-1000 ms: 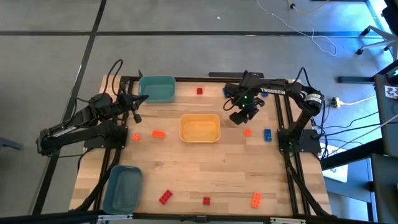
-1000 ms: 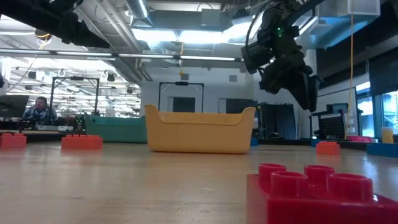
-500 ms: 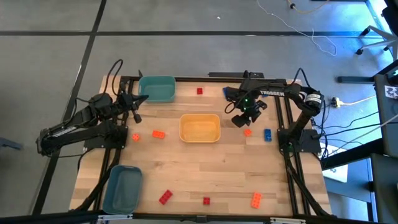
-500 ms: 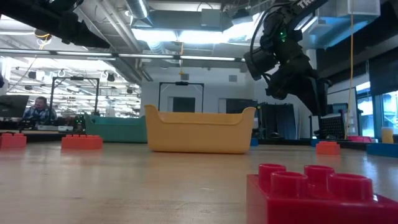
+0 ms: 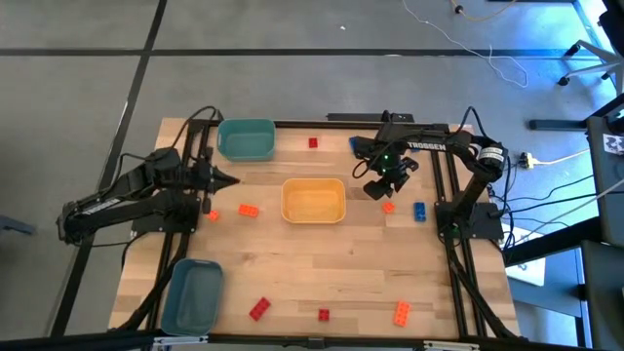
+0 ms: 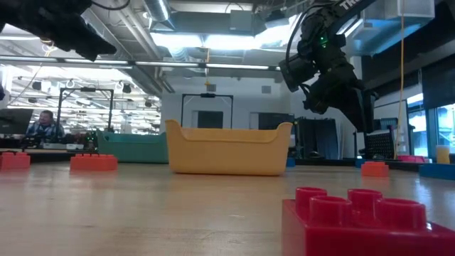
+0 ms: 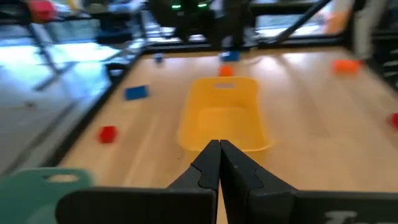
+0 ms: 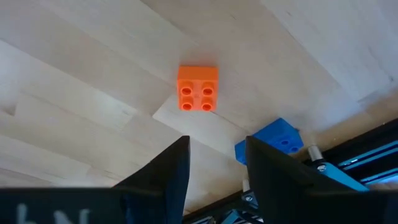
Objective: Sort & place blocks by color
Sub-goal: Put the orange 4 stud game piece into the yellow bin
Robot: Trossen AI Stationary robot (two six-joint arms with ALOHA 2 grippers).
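Note:
Small red, orange and blue blocks lie scattered flat on the wooden table. My right gripper hangs open, pointing steeply down, with nothing between its fingers. It is a little above the table, beside a square orange block. A blue block lies just past the orange one, near the table's right edge. My left gripper is shut and empty, up in the air at the table's left. It points toward the yellow bin.
A teal bin stands at the far left and a blue bin at the near left. Two orange blocks lie left of the yellow bin. A red block lies at the far edge; other blocks lie along the near edge.
My left gripper has swung at the wrist: its shut fingers were farther back, by the teal bin, and now point almost level toward the table's right. It stays shut and now shows in the low view's upper left corner.

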